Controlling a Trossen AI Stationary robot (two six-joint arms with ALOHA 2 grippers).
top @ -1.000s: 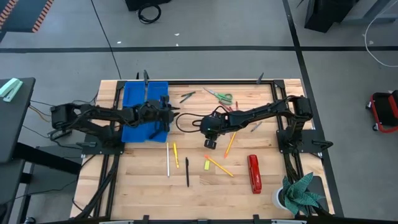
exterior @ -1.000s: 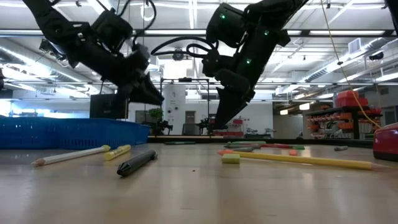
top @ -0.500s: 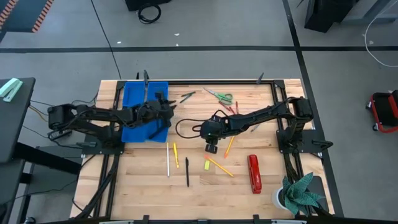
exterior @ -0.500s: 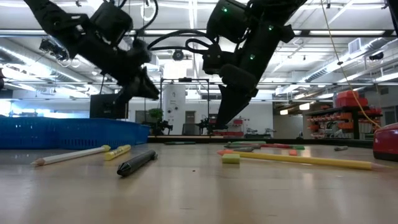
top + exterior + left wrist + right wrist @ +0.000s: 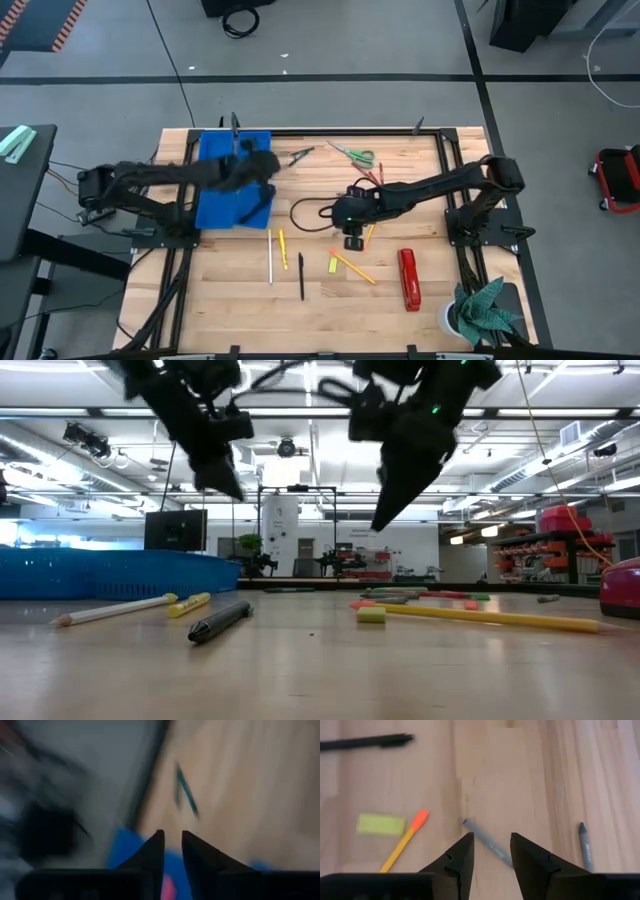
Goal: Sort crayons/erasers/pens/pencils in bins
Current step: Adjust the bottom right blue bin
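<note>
Looking straight down, the high view shows a pale wooden plank table (image 5: 240, 310) inside a dark metal frame, standing on a grey concrete floor crossed by black tape lines. The blue bins (image 5: 228, 180) sit clustered at the table's upper left. The left gripper (image 5: 262, 165) hangs over the bins' right edge; in its wrist view the fingers (image 5: 156, 851) stand with a narrow gap and pinch nothing visible, with blue plastic and a pink-red piece below them, all blurred. The right gripper (image 5: 352, 240) hovers just right of the table's centre, above an orange pencil (image 5: 369, 234). Its fingers (image 5: 464, 852) are spread and empty in the wrist view, over a grey crayon (image 5: 486, 842).

Loose items lie across the lower centre: a white pencil (image 5: 269, 257), a short yellow pencil (image 5: 283, 249), a black pen (image 5: 300, 276), a yellow eraser (image 5: 332, 265) and a long yellow pencil (image 5: 353, 267). A red stapler (image 5: 408, 279) lies at lower right, green-handled scissors (image 5: 352, 154) at upper centre, and a potted plant (image 5: 478, 312) at the lower right corner.

From the low view, the room behind is a workshop with strip ceiling lights and shelving on the right.
</note>
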